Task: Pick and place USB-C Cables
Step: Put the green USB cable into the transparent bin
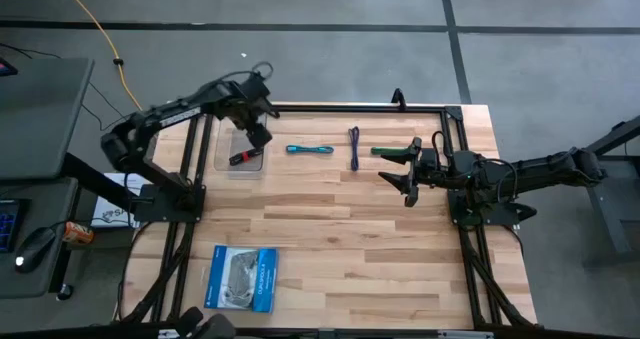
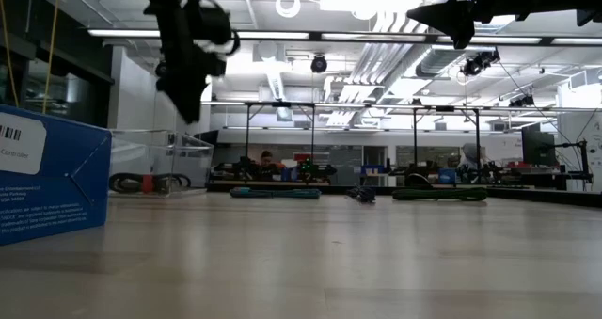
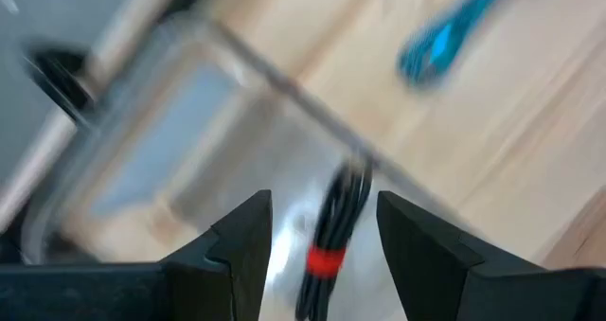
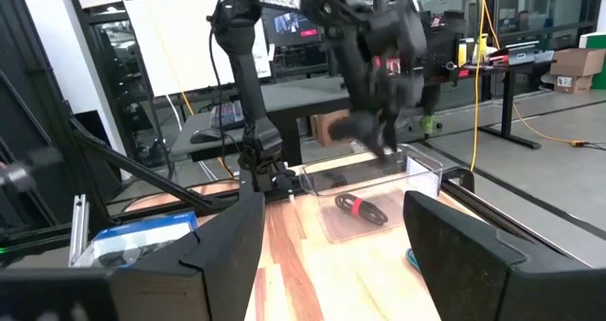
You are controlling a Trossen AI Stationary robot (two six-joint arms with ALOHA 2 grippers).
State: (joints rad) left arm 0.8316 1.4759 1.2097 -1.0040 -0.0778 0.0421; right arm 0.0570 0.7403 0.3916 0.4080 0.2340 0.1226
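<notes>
My left hand (image 1: 258,131) hovers over the clear tray (image 1: 222,159), fingers apart, empty; the black cable with the red band (image 3: 329,238) lies in it directly below.

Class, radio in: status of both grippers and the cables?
Left gripper open above clear bin, black cable inside. Right gripper open, waiting by green cable. Teal cable, purple cable on table. Nothing blocking.

Left wrist view is smearing badly: the clear tray (image 3: 142,122) and teal cable (image 3: 445,37) are just streaks, and the black cable with the red band (image 3: 327,255) is probably getting cut off at the edge.
</notes>
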